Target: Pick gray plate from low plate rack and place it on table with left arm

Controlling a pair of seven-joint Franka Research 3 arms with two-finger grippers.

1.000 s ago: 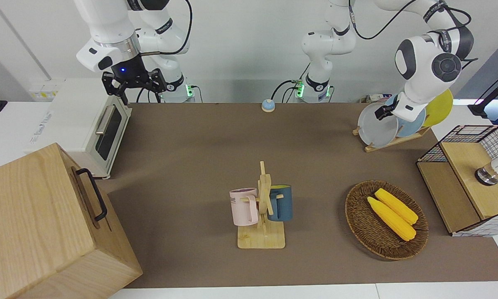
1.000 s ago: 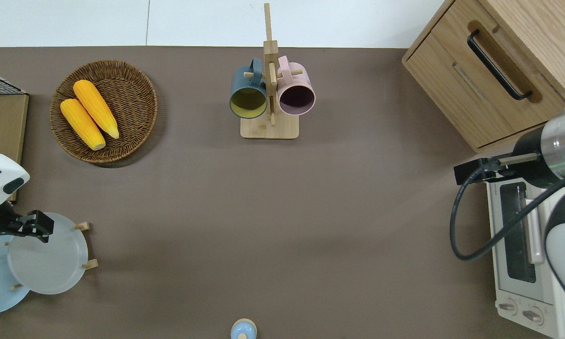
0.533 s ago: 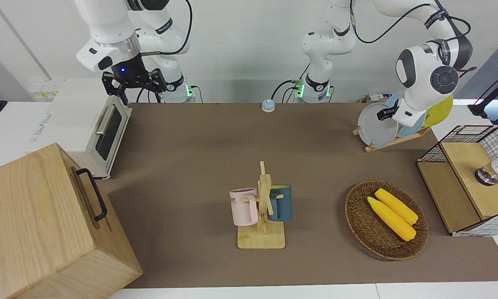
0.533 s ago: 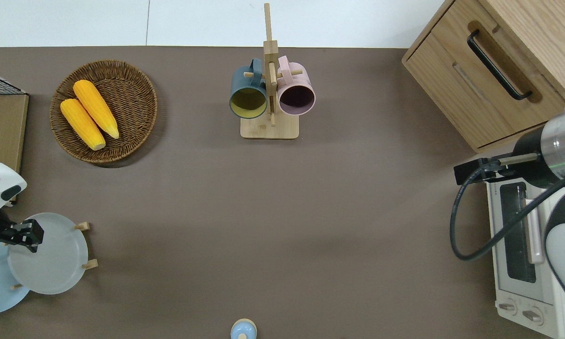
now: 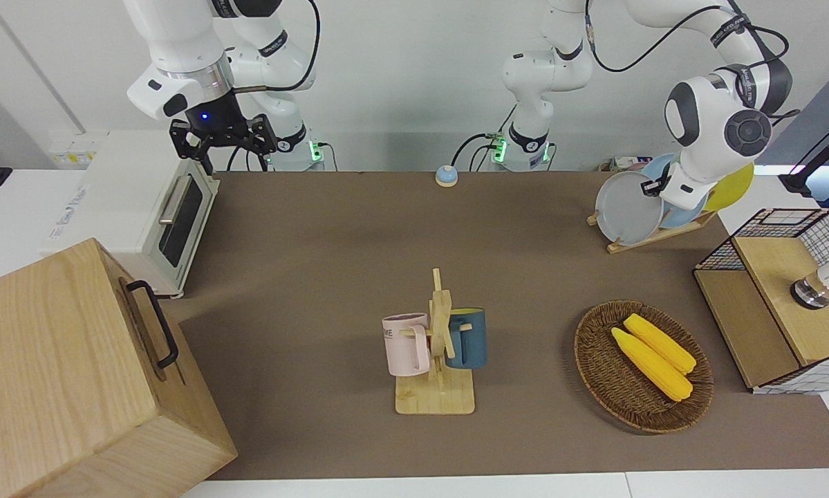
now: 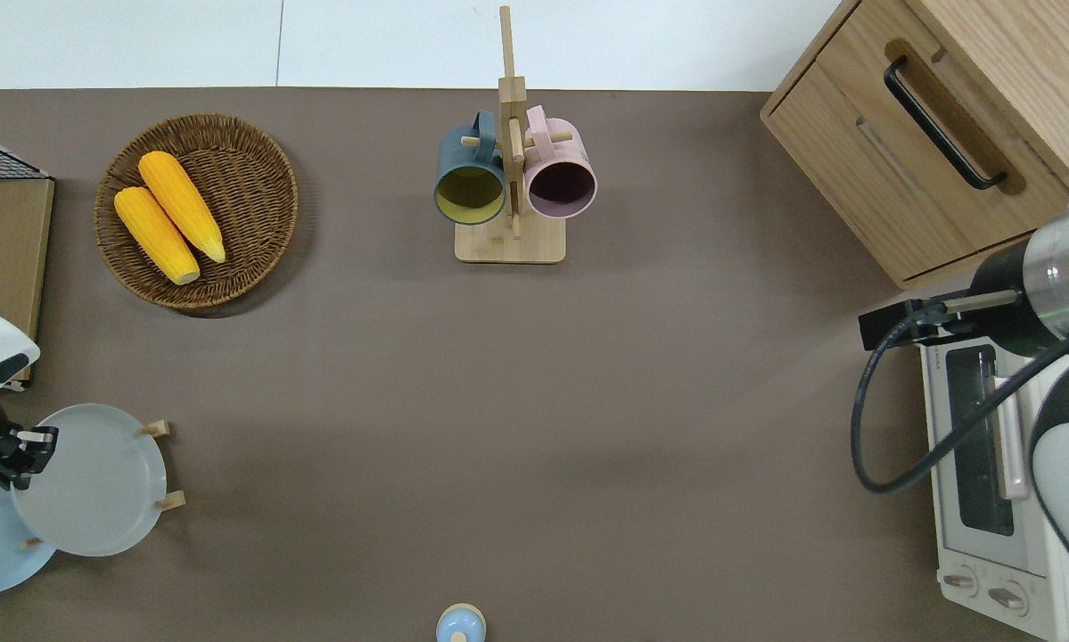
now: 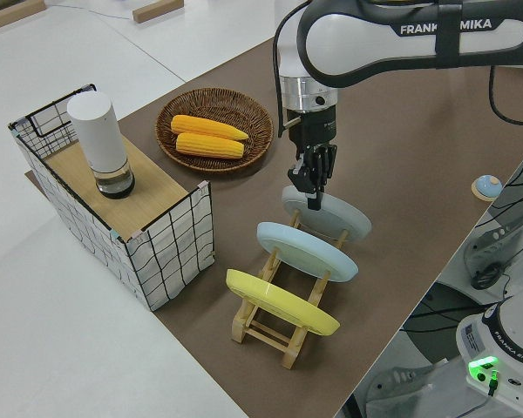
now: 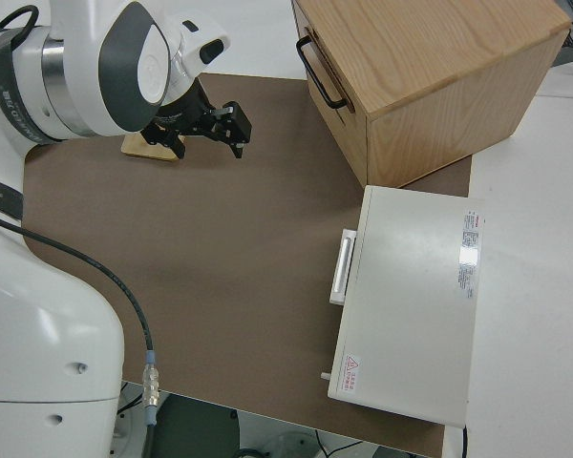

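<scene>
The gray plate (image 5: pixel 625 211) (image 6: pixel 97 481) (image 7: pixel 331 216) leans in the low plate rack (image 5: pixel 653 236) (image 7: pixel 270 326), in the slot farthest toward the table's (image 6: pixel 587 401) middle. A light blue plate (image 7: pixel 307 250) and a yellow plate (image 7: pixel 279 302) stand in the slots beside it. My left gripper (image 6: pixel 8 453) (image 5: pixel 653 185) (image 7: pixel 314 190) hangs over the gray plate's upper rim, on the edge toward the blue plate. Its fingers look open, one on each side of the rim. The right arm is parked, its gripper (image 5: pixel 224 146) (image 8: pixel 207 143) open.
A wicker basket (image 6: pixel 258 134) with two corn cobs lies farther from the robots than the rack. A wire-sided box (image 7: pixel 170 235) with a white cylinder stands beside the rack. A mug stand (image 6: pixel 509 178), a wooden cabinet (image 6: pixel 944 116), a toaster oven (image 6: pixel 989 481) and a small blue bell (image 6: pixel 460 624) also stand on the table.
My left gripper has moved across the gray plate's face toward the blue plate, from over the plate to its upper rim. The plate and the right arm have not moved.
</scene>
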